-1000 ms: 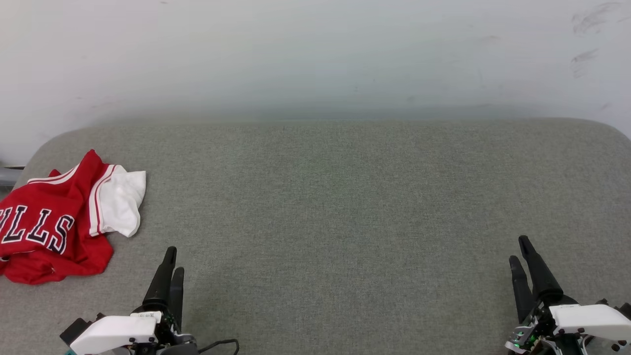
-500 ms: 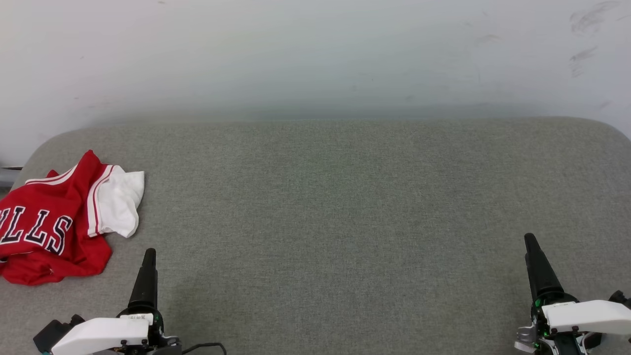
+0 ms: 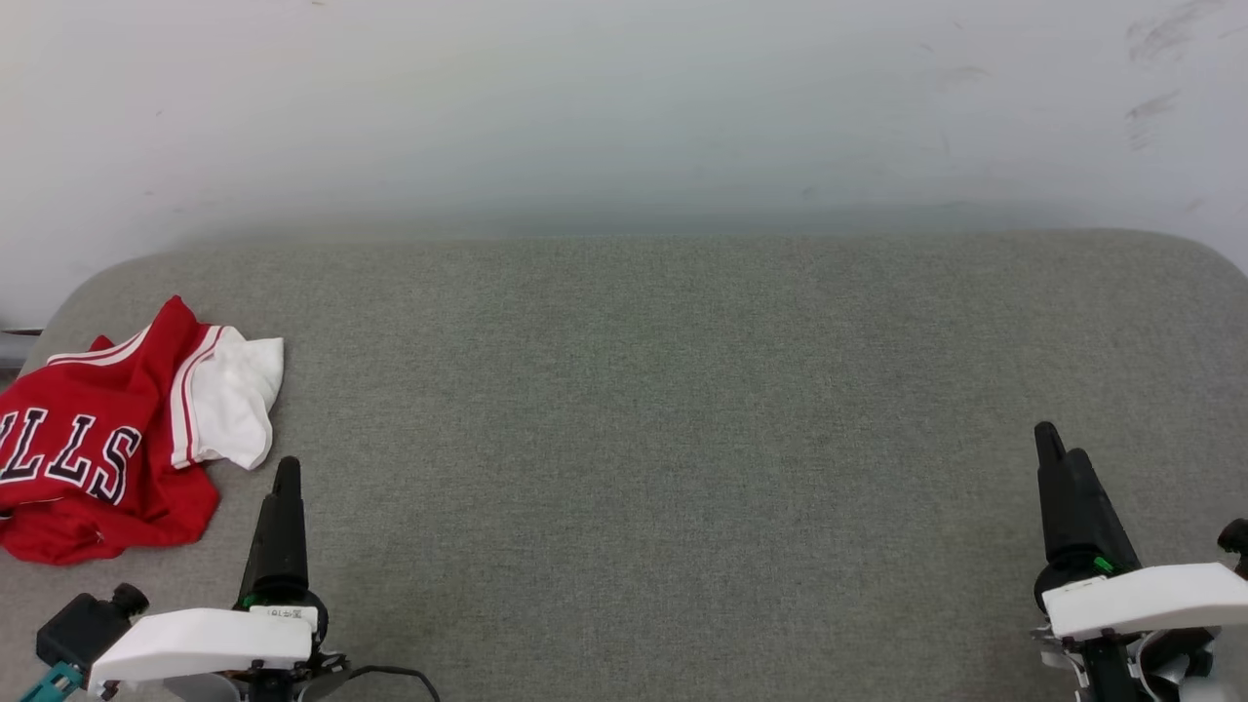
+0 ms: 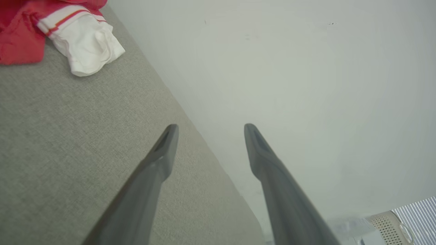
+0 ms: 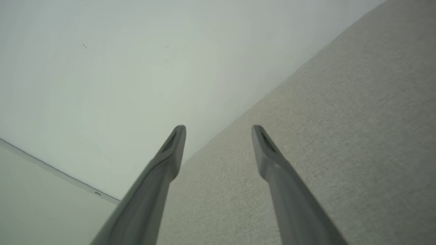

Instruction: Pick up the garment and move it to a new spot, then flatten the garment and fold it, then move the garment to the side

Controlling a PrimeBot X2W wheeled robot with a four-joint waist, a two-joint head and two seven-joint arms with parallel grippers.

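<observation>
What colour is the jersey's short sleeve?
The sleeve is white, edged with red stripes; clearest in the left wrist view.

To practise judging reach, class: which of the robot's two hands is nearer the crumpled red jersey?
The left hand, at the head view's lower left, close beside the jersey. The right hand is far across the grey surface, at the lower right.

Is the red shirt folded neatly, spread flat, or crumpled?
Crumpled. The garment lies in a wrinkled heap, its white sleeve bunched and folds crossing the red cloth.
</observation>
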